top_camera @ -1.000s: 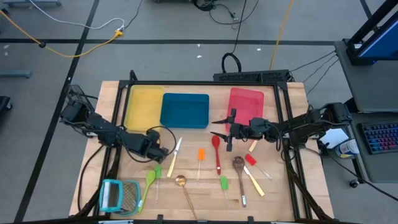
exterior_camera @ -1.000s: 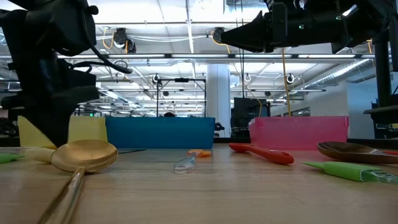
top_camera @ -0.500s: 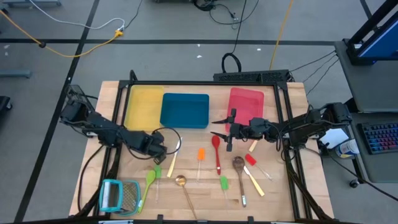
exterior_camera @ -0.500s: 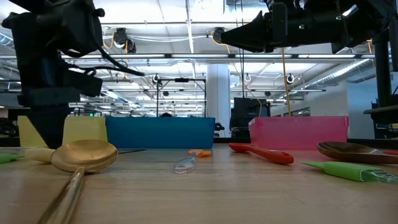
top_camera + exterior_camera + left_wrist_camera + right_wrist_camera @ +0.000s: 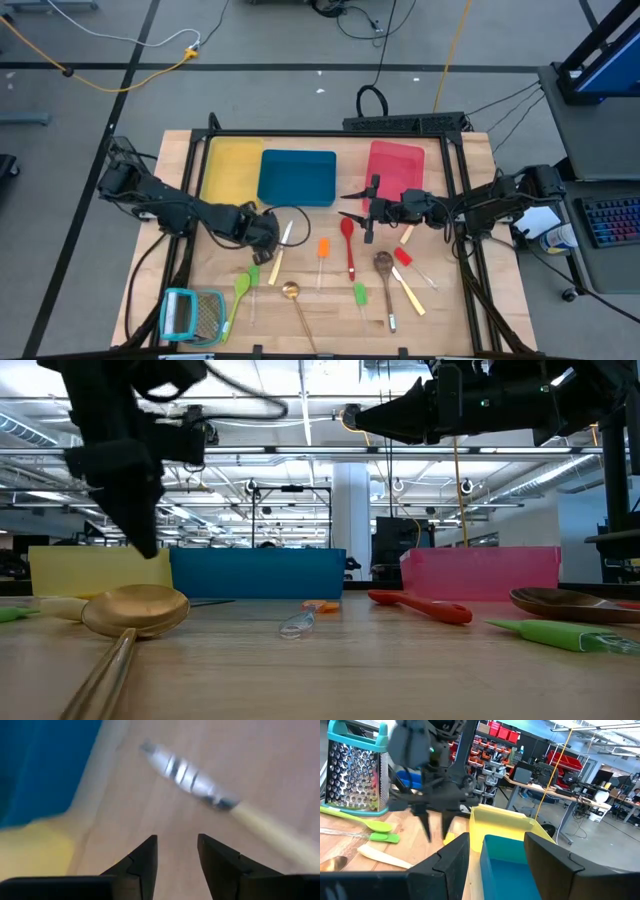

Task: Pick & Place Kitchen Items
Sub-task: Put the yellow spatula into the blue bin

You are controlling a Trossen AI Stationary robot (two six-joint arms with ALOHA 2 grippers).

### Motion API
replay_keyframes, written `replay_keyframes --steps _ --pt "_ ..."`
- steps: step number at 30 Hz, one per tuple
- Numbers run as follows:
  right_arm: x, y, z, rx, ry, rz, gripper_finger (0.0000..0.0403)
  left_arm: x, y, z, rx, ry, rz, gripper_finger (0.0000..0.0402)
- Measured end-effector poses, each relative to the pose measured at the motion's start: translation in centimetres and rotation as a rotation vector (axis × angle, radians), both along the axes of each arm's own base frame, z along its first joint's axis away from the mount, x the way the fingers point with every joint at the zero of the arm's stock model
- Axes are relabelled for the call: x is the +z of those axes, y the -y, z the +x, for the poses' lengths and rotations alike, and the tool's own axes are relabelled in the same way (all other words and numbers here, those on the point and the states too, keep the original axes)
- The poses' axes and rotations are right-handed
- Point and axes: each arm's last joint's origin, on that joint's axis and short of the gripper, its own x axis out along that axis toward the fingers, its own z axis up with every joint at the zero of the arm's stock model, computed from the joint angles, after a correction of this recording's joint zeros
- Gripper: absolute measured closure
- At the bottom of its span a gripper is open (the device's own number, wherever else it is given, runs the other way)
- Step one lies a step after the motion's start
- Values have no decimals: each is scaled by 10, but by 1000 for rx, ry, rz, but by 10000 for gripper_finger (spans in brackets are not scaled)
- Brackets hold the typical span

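Observation:
Kitchen items lie loose on the wooden table: a cream-handled knife (image 5: 282, 248), a red spoon (image 5: 348, 245), an orange tool (image 5: 323, 248), a brass spoon (image 5: 292, 293), green spatulas (image 5: 243, 288) and a wooden spoon (image 5: 384, 266). My left gripper (image 5: 267, 233) hangs open above the table, pointing steeply down beside the knife's blade (image 5: 190, 772); nothing is between its fingers (image 5: 145, 857). My right gripper (image 5: 352, 205) stands open and level in the air over the red spoon's far end, empty.
Yellow (image 5: 230, 170), blue (image 5: 297, 177) and red (image 5: 396, 165) trays stand in a row at the far side. A teal-framed grater (image 5: 190, 315) stands at the near left corner. Another cream-handled knife (image 5: 405, 290) and a red-tipped tool (image 5: 404, 257) lie near right.
My left gripper has risen off the table and shifted a little toward the right and far edges, rolling about its own axis. The cream-handled knife stays flat on the table. My right arm has kept still.

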Motion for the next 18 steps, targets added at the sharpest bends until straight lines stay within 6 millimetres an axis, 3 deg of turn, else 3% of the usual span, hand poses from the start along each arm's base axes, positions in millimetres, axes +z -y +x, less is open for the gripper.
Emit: replay_keyframes --steps 9,18 --pt "0 0 0 0 0 0 220 -12 -21 -15 56 -162 -2 256" --pt "0 0 0 0 0 0 220 -34 -28 -33 72 -250 -11 256"
